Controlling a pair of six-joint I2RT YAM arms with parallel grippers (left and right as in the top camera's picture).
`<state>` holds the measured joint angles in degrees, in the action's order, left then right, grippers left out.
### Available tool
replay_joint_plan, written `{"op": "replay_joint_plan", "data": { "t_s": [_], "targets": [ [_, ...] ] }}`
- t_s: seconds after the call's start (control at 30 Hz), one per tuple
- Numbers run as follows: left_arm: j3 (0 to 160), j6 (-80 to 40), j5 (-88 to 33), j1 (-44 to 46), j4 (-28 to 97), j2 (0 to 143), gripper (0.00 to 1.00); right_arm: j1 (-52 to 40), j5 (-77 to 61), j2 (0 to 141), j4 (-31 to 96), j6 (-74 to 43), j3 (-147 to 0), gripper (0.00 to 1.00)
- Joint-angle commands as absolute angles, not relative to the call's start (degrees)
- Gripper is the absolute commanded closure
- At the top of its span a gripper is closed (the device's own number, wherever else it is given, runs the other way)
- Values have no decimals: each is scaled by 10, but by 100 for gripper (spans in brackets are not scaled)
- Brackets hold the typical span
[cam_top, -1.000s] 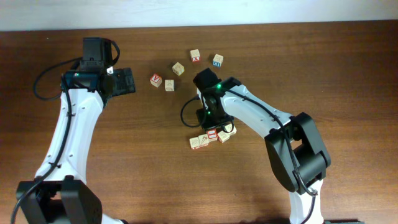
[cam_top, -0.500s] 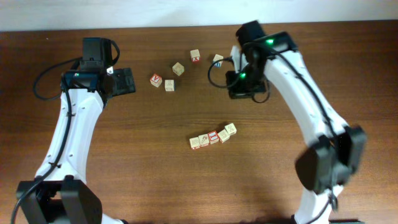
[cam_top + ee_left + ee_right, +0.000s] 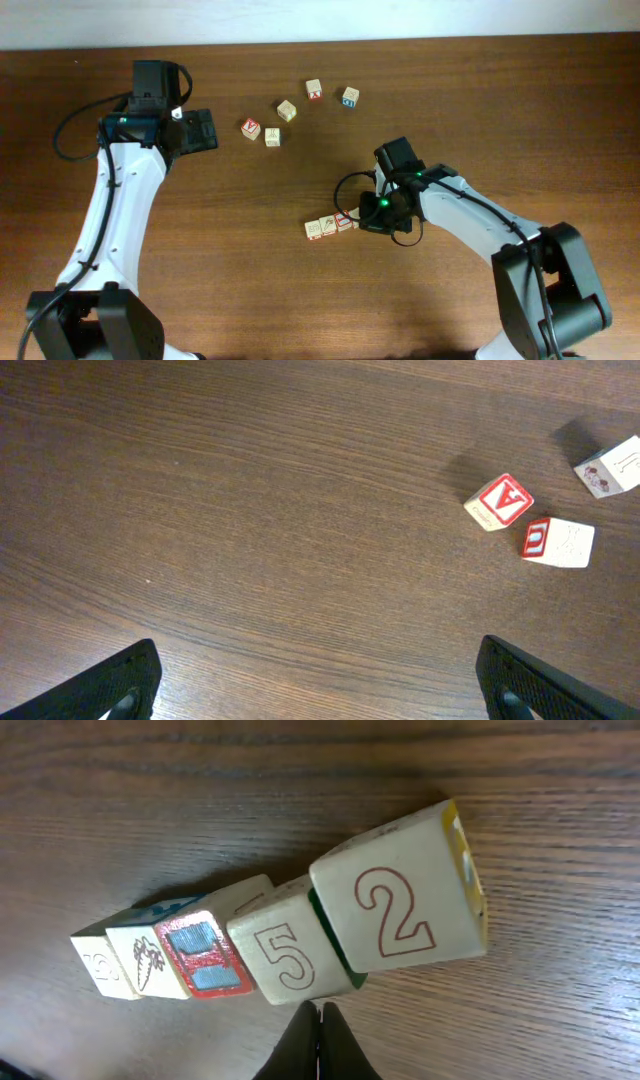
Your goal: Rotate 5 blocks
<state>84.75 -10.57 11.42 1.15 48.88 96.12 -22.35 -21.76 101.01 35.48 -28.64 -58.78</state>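
**Right tool shut tight beside the row of blocks**

The five blocks (image 3: 328, 226) lie in one row on the brown bench (image 3: 200, 290). They sit side by side, and the row slants a little. From above, the right end of the row is hidden under the right arm.

The right wrist camera shows the row up close. At one end is the block with a red 2 (image 3: 400, 905), which has a yellow side. Next to it is the block with a 5 (image 3: 285, 960). Then come the red-framed block (image 3: 205, 958), the carrot block (image 3: 145, 965) and a pale end block (image 3: 95, 965).

The right tool (image 3: 320, 1020) is pinched narrow, with its two tips pressed together and nothing held. The tips are just beside the edge of the block with a 5. I cannot tell if they touch it.

The left tool (image 3: 198, 130) is far from the row, up at the left of the bench. Its fingers (image 3: 120, 680) stand wide apart and hold nothing. Ahead of it lie a cube with a red A (image 3: 500, 500) and a cube with a red U (image 3: 555, 540), close together. Farther along the bench are a cube with a red X (image 3: 314, 90) and a blue-printed cube (image 3: 350, 96).
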Motion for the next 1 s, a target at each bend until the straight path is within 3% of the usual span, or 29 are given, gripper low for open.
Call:
{"op": "replay_joint_plan", "data": {
  "t_s": [0.0,0.23,0.33,0.43,0.53,0.63,0.97],
  "targets": [
    [855,-113,118,11,489,960,1,-229,-208,1016,352,-295,-585,96],
    [855,-113,118,11,489,959,1,-229,-215,1016,346,-293,-585,96],
    [855,-113,118,11,489,959,1,-183,-183,935,352,-264,-606,96],
    [855,-113,118,11,489,959,2,-142,-168,944,263,-162,-606,95],
    [855,-113,118,11,489,960,1,-146,-164,1014,220,-168,-606,96],
    [855,-113,118,11,489,959,1,-146,-161,1016,280,-230,-605,96],
    [855,-113,118,11,489,959,1,-191,-205,1016,326,-260,-602,96]
  ]
}}
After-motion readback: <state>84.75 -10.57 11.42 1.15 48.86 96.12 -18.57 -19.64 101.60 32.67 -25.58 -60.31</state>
